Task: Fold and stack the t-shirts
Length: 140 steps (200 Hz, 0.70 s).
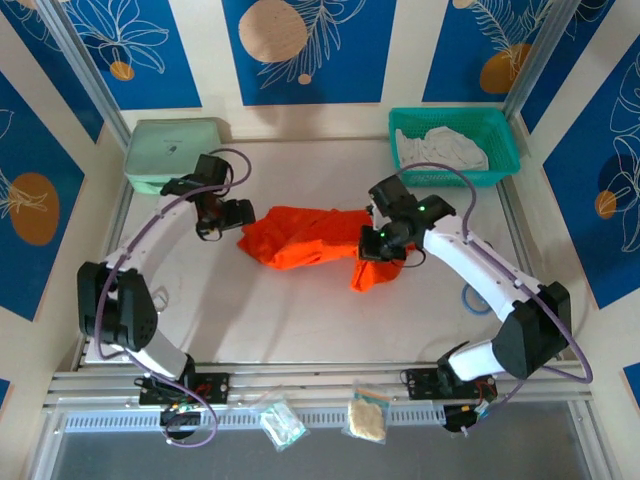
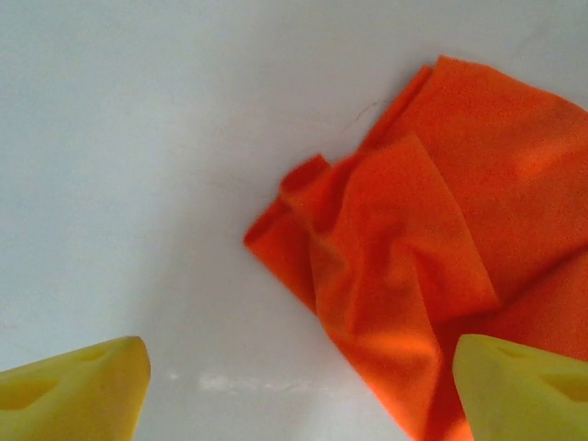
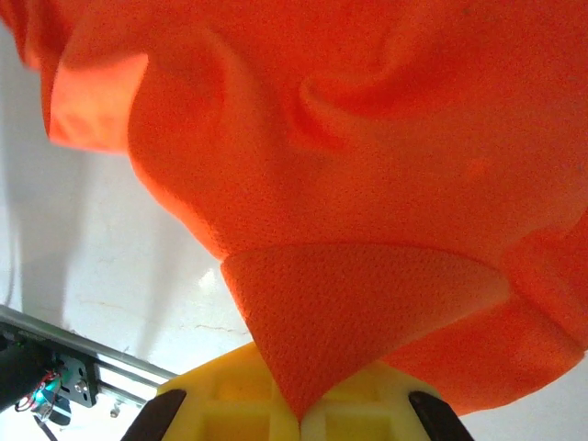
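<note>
Near the middle of the desk point(image 1: 300, 325) lies the orange t-shirt point(image 1: 300, 238), a bright, crumpled heap with no tidy fold in it; its cloth is bunched into ridges, and one end trails towards the near right. The right pincer point(image 1: 379, 246) is clamped on that right end. In the right wrist view a pointed fold of the finely knit orange cloth is nipped between the yellow fingers point(image 3: 220, 409), and the rest hangs in front of the lens. The left pincer point(image 1: 238, 216) stands wide and holds nothing, just left of the shirt. In the left wrist view, one of its yellow fingertips point(image 2: 78, 395) is over bare desk, and the other is at the shirt's rumpled edge; whether it touches the cloth, I cannot tell.

Bare white desk spreads to the left and near side of the shirt, and a strip lies free on the far side. A mint-green case point(image 1: 172, 152) sits at the far left corner. A teal basket point(image 1: 506, 150) at the far right holds a crumpled white t-shirt point(image 1: 445, 148). Two small clear packets point(image 1: 283, 421) lie on the near rail.

Sleeves and neckline are lost in the folds, and the right pincer covers part of the cloth from above.
</note>
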### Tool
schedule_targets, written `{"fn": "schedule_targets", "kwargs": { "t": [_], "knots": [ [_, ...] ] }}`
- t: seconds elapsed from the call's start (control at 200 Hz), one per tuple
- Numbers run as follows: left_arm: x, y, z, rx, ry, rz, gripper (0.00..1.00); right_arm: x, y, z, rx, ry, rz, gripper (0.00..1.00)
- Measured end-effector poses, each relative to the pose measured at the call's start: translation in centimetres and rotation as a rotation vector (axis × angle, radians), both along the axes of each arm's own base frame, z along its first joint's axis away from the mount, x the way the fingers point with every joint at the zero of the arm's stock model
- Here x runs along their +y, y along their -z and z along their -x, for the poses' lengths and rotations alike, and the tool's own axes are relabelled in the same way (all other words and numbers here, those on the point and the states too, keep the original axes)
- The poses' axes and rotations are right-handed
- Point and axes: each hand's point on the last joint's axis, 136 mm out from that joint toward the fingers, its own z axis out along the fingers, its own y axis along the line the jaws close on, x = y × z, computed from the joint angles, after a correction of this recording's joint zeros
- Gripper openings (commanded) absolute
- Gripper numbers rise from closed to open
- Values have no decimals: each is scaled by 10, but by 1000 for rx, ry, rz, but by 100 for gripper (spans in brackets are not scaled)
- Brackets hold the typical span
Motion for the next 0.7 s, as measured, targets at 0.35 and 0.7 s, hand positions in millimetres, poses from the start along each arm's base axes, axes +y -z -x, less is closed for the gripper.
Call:
{"fn": "schedule_targets", "kwargs": {
  "t": [0.35, 0.7],
  "knots": [
    [6, 83, 29, 197, -73, -20, 48, -2, 7, -4, 53, -16, -54, 0],
    [-2, 109, 33, 199, -112, 51, 47, -1, 12, -3, 63, -17, -69, 0]
  ]
}}
